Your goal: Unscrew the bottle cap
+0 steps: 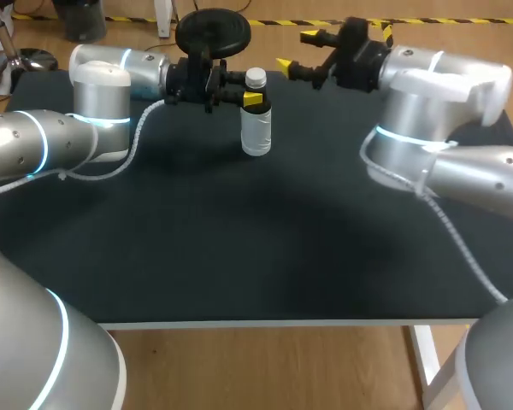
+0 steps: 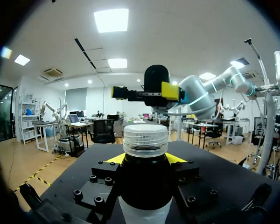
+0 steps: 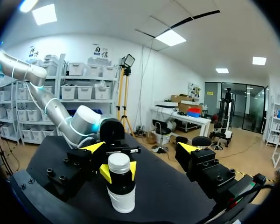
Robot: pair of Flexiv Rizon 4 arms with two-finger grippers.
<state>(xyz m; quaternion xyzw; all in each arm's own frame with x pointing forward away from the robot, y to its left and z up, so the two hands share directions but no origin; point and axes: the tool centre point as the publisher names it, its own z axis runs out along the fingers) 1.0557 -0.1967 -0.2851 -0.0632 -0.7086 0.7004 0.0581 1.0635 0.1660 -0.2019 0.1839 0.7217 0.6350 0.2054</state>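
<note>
A small bottle (image 1: 256,128) with a pale body, dark shoulder and white ribbed cap (image 1: 256,79) stands upright near the table's far edge. My left gripper (image 1: 253,99) comes in level from the left and is shut on the bottle's neck just under the cap. The left wrist view shows the cap (image 2: 145,139) rising between its own yellow tips (image 2: 114,158). My right gripper (image 1: 296,51) hangs open, up and to the right of the cap, not touching it. In the right wrist view the bottle (image 3: 121,196) stands ahead of my right gripper (image 3: 141,148), between its spread fingers.
The black table top (image 1: 239,248) stretches bare from the bottle to the pale front edge (image 1: 265,324). Both arms' grey elbows lie over the table's left and right sides.
</note>
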